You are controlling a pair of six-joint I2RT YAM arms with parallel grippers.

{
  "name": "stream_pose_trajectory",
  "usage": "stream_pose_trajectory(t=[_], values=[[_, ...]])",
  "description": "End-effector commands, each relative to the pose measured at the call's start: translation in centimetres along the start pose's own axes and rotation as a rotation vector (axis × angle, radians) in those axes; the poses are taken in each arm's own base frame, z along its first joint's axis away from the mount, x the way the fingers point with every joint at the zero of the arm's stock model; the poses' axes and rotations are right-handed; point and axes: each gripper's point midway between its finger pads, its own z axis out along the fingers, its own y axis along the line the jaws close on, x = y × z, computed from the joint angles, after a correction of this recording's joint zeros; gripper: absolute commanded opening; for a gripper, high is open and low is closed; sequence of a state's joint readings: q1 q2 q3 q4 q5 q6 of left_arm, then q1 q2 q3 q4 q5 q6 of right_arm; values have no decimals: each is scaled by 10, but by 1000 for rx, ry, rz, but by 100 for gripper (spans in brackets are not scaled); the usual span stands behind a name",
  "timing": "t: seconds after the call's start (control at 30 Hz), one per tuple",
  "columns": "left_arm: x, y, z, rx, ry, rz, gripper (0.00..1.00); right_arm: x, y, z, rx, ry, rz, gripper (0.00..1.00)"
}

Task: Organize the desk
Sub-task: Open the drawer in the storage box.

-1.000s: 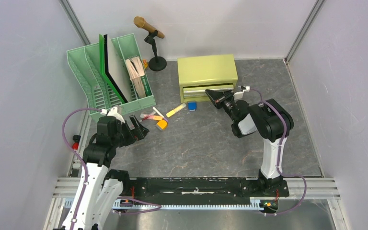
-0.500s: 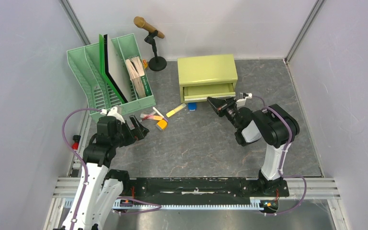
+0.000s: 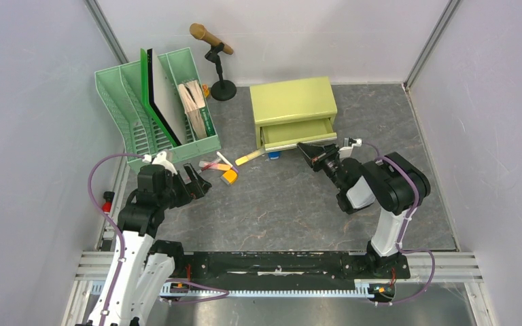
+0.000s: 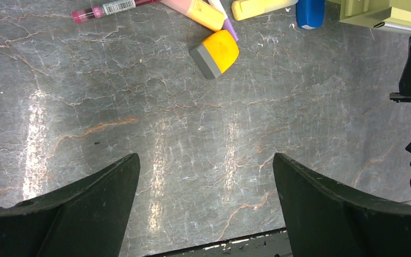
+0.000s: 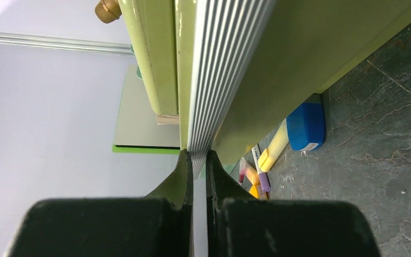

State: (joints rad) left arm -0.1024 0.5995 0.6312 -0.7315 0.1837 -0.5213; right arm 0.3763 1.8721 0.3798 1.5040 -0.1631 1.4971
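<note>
The dark grey veined bench (image 3: 279, 204) carries a green file rack (image 3: 119, 102) far left, a microphone stand (image 3: 223, 89) behind, a yellow-green cabinet (image 3: 292, 100) mid-back, and between rack and cabinet scattered pens (image 3: 216, 165), an orange block (image 3: 229, 177), a yellow highlighter (image 3: 248, 159) and a blue piece (image 3: 272, 155).

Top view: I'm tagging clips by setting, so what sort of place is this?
Likely a lab booth staged as an office: pale walls around a grey desk, a green file rack, a yellow-green drawer cabinet.

Bright, even light from above; shadows are soft and short. In the left wrist view pale glare streaks cross the bench (image 4: 35, 134). In the right wrist view the right pincer (image 5: 199, 160) is dark and blurred close to the lens.
</note>
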Motion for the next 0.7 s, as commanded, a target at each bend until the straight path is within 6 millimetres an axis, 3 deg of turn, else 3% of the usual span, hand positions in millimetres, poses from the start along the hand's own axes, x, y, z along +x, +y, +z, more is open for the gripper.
stream_pose_trajectory(t=[0.0, 0.27, 0.47, 0.67], values=[[-15, -8, -7, 14, -52, 21, 100, 8, 9, -19, -88, 5, -55, 0], [-15, -7, -7, 11, -52, 19, 100, 13, 14, -25, -94, 17, -57, 2], [-14, -7, -5, 10, -45, 18, 100, 15, 13, -32, -80, 25, -67, 40], [-14, -6, -5, 8, -45, 17, 100, 18, 18, -33, -78, 46, -101, 62]])
